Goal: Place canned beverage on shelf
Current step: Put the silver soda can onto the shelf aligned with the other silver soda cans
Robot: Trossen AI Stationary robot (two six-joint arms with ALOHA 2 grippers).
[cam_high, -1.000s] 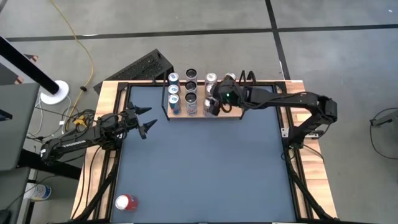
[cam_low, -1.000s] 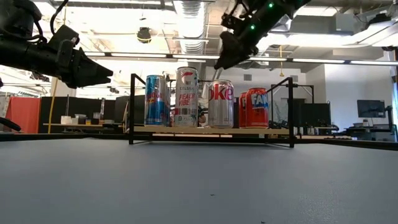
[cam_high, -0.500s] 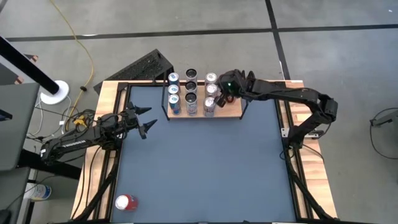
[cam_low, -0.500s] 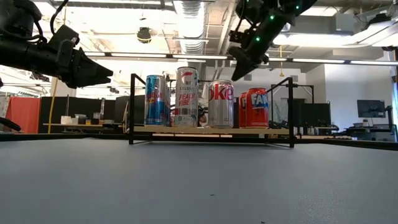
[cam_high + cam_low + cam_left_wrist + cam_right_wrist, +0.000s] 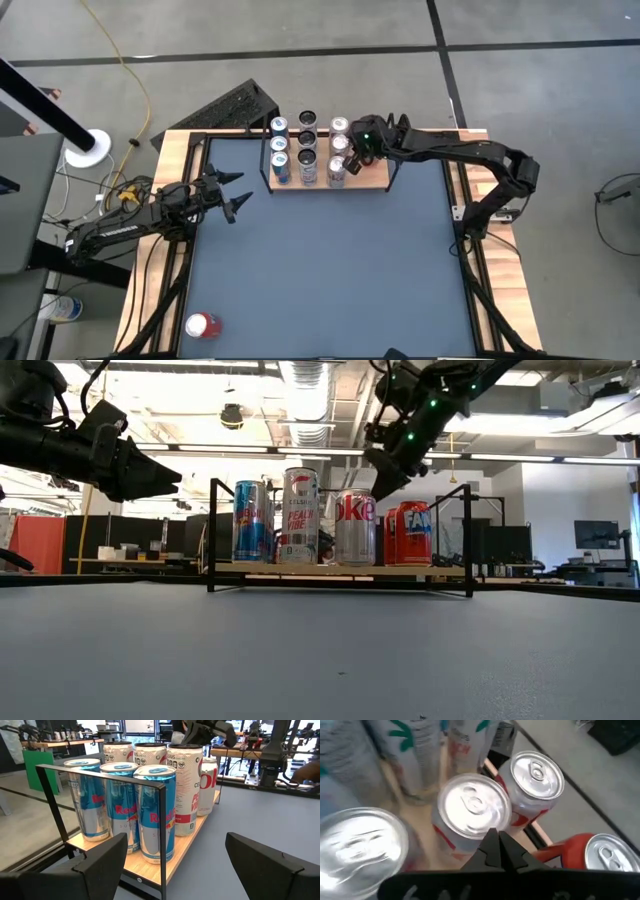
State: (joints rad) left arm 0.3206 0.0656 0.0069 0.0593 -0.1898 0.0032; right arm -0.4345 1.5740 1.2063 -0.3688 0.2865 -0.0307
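Observation:
The shelf [image 5: 372, 178] stands at the table's far edge with several upright cans [image 5: 307, 150] on its wood board. My right gripper [image 5: 379, 488] is shut and slants down over the shelf's right part. Its tip is at the top of a silver Coke can [image 5: 355, 525], beside a red can [image 5: 412, 532]. In the right wrist view the shut tip [image 5: 496, 840] sits at the near rim of a silver can top [image 5: 475, 805]. A red can [image 5: 200, 325] lies near the table's near left corner. My left gripper [image 5: 232, 195] waits open at the table's left, level, facing the shelf [image 5: 150, 865]. My right gripper's shut fingertips [image 5: 492, 845] stand at the rim of the silver can's top [image 5: 487, 827], coming from above on a slant. I cannot tell whether they touch it.
The shelf's black rail frame [image 5: 467, 540] rises around the cans. A black crate [image 5: 235, 105] sits on the floor beyond the table's far left corner. The grey tabletop [image 5: 330, 270] spreads between the shelf and the near edge.
My right gripper has shut with nothing between its fingers. It has moved a little toward the table's far right over the shelf and sunk toward the can tops. The cans have kept their places.

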